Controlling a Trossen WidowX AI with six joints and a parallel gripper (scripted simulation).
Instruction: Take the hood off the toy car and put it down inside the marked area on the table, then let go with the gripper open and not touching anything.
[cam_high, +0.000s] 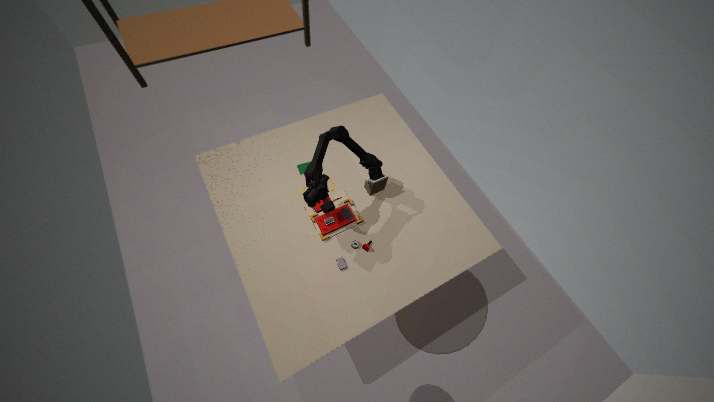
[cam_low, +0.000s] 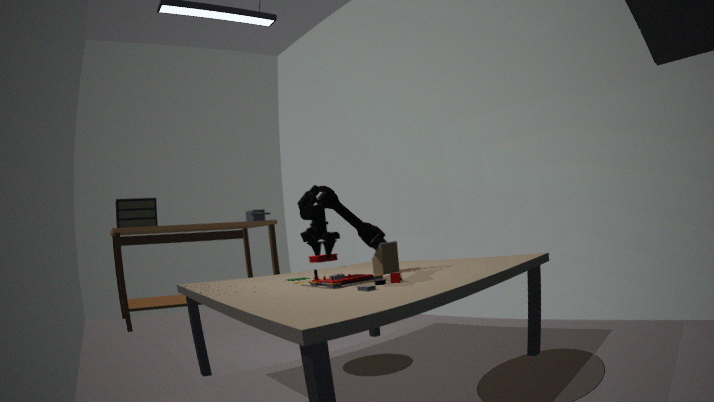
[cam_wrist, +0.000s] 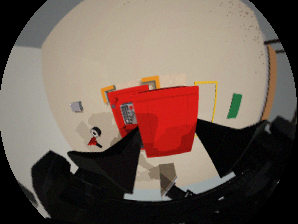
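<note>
The red hood (cam_high: 322, 203) (cam_low: 323, 258) (cam_wrist: 167, 122) is a flat panel held in the air, clear of the toy car. My gripper (cam_low: 323, 255) (cam_wrist: 166, 124) is shut on the hood, with one black finger at each side. The red toy car (cam_high: 345, 214) (cam_low: 352, 280) (cam_wrist: 131, 91) sits on the table below, with its grey engine part exposed; the hood covers part of it in the wrist view. The marked area is a thin yellow outline (cam_wrist: 216, 101) on the table, beyond the hood on the right in the wrist view; the arm partly hides it in the top view.
Orange corner brackets (cam_high: 325, 237) (cam_wrist: 157, 81) surround the car. A green patch (cam_high: 303, 168) (cam_low: 298, 279) (cam_wrist: 234, 106) lies beyond the outline. A grey block (cam_high: 341, 263) (cam_low: 366, 288) (cam_wrist: 76, 106), a small wheel (cam_high: 355, 242) (cam_wrist: 95, 132) and a red piece (cam_high: 367, 246) (cam_low: 395, 277) lie on the car's other side.
</note>
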